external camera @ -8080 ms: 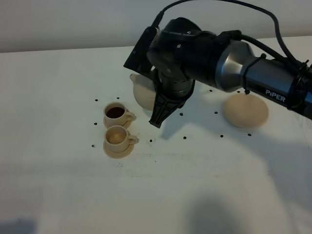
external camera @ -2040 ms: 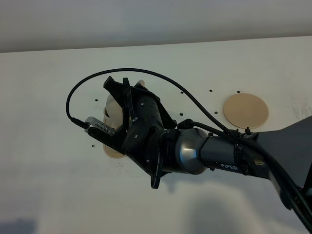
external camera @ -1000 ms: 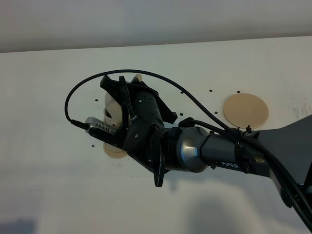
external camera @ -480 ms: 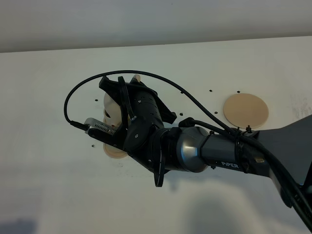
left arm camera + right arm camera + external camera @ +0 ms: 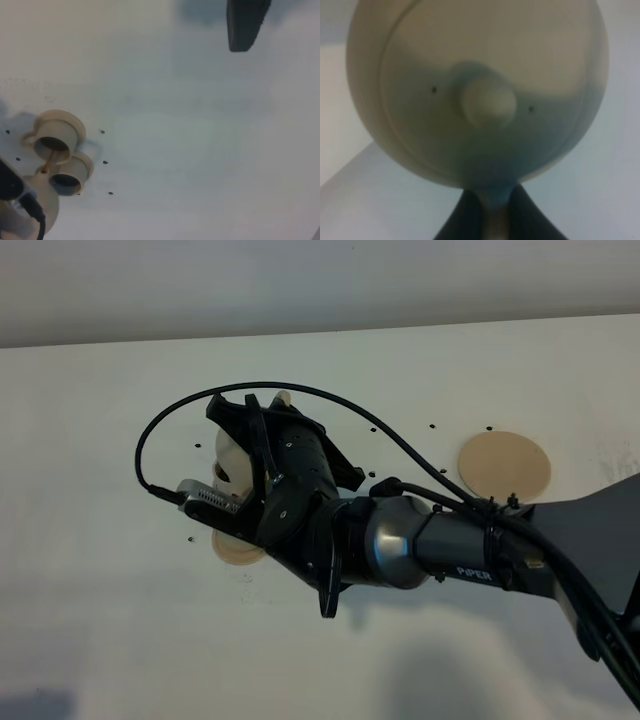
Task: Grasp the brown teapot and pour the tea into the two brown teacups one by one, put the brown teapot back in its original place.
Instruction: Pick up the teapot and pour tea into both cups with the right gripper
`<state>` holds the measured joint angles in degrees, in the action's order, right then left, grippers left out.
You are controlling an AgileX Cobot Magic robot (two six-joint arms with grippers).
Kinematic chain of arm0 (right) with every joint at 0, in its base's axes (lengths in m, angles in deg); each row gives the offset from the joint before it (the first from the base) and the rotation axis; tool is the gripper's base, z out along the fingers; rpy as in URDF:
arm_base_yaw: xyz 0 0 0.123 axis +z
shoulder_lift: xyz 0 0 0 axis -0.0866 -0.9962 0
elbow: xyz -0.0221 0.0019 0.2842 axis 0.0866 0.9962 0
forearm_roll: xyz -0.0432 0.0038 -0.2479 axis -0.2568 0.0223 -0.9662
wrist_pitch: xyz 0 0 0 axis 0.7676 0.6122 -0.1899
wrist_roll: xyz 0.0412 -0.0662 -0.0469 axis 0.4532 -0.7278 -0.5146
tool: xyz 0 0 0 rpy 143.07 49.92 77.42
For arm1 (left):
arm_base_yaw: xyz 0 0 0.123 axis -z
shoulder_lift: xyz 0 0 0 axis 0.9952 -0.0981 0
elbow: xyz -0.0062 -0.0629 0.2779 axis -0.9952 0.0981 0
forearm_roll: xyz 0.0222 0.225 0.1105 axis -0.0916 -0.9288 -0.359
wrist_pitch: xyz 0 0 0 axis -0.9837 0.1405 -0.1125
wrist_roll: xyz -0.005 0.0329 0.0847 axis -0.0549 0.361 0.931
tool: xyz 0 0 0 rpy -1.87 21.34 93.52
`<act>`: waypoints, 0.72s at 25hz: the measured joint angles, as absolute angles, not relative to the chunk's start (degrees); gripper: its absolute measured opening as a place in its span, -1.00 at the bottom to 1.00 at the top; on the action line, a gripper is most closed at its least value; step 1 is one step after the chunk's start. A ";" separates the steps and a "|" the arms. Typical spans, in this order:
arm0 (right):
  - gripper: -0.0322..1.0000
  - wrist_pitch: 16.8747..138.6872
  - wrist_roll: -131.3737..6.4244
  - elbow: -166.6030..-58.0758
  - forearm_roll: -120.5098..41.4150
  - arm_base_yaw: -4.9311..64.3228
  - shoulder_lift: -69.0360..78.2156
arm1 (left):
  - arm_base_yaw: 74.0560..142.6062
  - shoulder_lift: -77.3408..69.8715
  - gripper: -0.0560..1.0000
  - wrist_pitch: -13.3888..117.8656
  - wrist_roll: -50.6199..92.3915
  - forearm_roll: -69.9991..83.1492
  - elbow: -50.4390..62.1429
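My right gripper [image 5: 247,428] is shut on the loop handle of the brown teapot [image 5: 229,454], which hangs tilted over the left part of the table. In the right wrist view the teapot's lid and knob [image 5: 487,102] fill the frame, with the dark fingers [image 5: 457,225] pinching the handle. The left wrist view shows the two brown teacups [image 5: 56,140] [image 5: 70,176] side by side; a thin tea stream runs from the spout [image 5: 44,172] into the first, and the second holds dark tea. Only one cup's saucer [image 5: 232,546] shows from above. The original place, a tan disc [image 5: 504,466], lies bare at the right.
My right arm [image 5: 440,545] and its black cable [image 5: 160,440] span the middle of the white table [image 5: 110,640]. Small black dots [image 5: 431,425] mark the surface. One dark finger [image 5: 245,22] of my left gripper shows high above the table.
Over the last second the right arm has barely shifted and the teapot stays tilted over the cups. Eight seconds ago the teapot hung upright behind the cups.
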<state>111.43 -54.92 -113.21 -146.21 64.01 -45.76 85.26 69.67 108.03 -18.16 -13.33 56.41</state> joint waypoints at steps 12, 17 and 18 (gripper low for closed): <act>-0.69 111.33 -58.27 -113.21 -146.21 63.74 -45.76 | 85.26 69.67 0.26 108.03 -18.16 -13.33 56.41; -0.69 111.00 -58.34 -113.21 -146.21 63.74 -45.76 | 85.26 69.67 0.26 108.03 -18.16 -13.33 56.41; -0.69 110.89 -58.34 -113.21 -146.21 63.74 -45.76 | 85.26 69.67 0.26 108.03 -18.16 -13.33 56.41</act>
<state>110.89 -58.34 -113.21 -146.21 63.74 -45.76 85.26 69.67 108.03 -18.16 -13.33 56.41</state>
